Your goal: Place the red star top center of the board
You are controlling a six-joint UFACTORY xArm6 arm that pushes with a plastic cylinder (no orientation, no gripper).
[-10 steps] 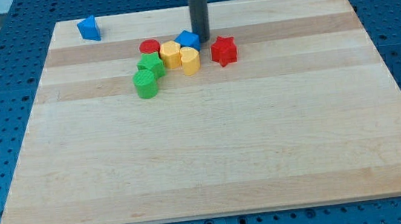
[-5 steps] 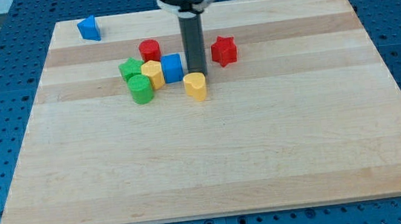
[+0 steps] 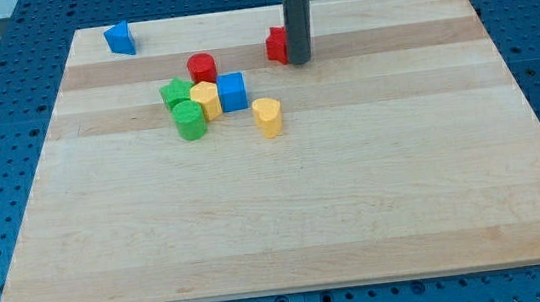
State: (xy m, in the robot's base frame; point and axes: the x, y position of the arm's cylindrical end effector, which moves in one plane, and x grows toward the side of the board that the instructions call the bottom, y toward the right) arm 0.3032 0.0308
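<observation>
Camera view, your rod ends in my tip [image 3: 300, 61] with no claw fitted, tip touching red star [image 3: 278, 45] on its right, far centre of board [image 3: 355, 192], yellow block [image 3: 267, 116] well apart

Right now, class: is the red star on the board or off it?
On the board. The red star sits on the wood near the view's top centre, partly hidden behind my tip.

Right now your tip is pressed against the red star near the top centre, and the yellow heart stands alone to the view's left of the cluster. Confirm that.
One detail is wrong. The yellow heart stands alone to the view's right of the cluster, below the blue cube, as the camera view shows. The rest holds: my tip is against the red star near the top centre.
</observation>
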